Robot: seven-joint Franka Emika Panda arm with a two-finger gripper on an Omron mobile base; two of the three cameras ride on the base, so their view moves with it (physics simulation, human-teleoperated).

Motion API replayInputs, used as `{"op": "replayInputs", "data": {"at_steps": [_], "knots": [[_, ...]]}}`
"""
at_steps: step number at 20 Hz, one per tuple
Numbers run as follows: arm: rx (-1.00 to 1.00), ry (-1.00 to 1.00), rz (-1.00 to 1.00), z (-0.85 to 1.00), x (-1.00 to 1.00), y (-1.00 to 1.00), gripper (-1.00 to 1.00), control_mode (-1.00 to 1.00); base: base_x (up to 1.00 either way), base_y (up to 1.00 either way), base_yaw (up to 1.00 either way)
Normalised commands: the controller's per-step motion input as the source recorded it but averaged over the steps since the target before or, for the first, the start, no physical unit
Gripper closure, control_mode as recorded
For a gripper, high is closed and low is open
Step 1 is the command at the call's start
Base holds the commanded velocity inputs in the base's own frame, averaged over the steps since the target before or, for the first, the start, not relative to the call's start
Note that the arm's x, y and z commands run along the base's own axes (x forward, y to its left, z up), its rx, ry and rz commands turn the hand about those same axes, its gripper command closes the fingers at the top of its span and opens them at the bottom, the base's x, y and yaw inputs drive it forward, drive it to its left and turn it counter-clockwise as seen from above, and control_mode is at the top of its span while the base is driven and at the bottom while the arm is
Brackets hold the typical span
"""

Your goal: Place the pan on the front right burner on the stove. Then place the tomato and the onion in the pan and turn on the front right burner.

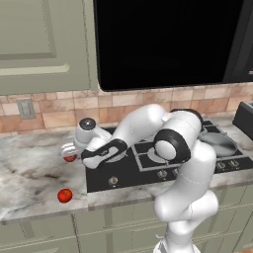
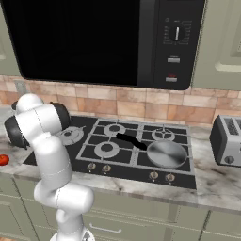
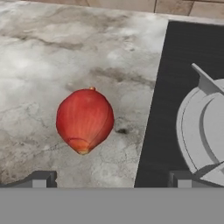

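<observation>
spanning tan tile backsplash (image 1: 74,106), marble counter (image 1: 29,173) holds stove (image 2: 132,162).

Kitchen wall and worktop

A black microwave (image 2: 101,42) hangs above, a toaster (image 2: 227,140) sits far right, a wall socket (image 1: 25,108) on the tiled backsplash (image 2: 141,107).

The shiny silver-grey round pan (image 2: 165,153) sits on the front right burner of the black glass gas stove (image 2: 94,160), its black stick handle pointing back and left. The stove is set into the marbled stone counter (image 1: 29,170). Left of the stove, the red onion (image 3: 85,120) lies on the counter just beside its edge; the small red tomato (image 1: 64,195) lies nearer the counter's front. A dark toaster (image 2: 227,141) stands right of the stove.
</observation>
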Motion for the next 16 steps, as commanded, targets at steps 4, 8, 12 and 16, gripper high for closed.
{"op": "replayInputs", "data": {"at_steps": [4, 8, 12, 16], "knots": [[0.00, 0.00, 0.03, -0.04, 0.13, 0.10, -1.00, -1.00, 0.00, 0.00, 0.00], [0.00, 0.00, 0.04, -0.11, 0.09, 0.03, -1.00, -1.00, 0.00, 0.00, 0.00], [0.00, -0.04, 0.03, -0.18, 0.15, 0.00, -1.00, -1.00, 0.00, 0.00, 0.00], [0.00, -0.06, 0.03, -0.19, 0.22, 0.03, -1.00, -1.00, 0.00, 0.00, 0.00]]}}
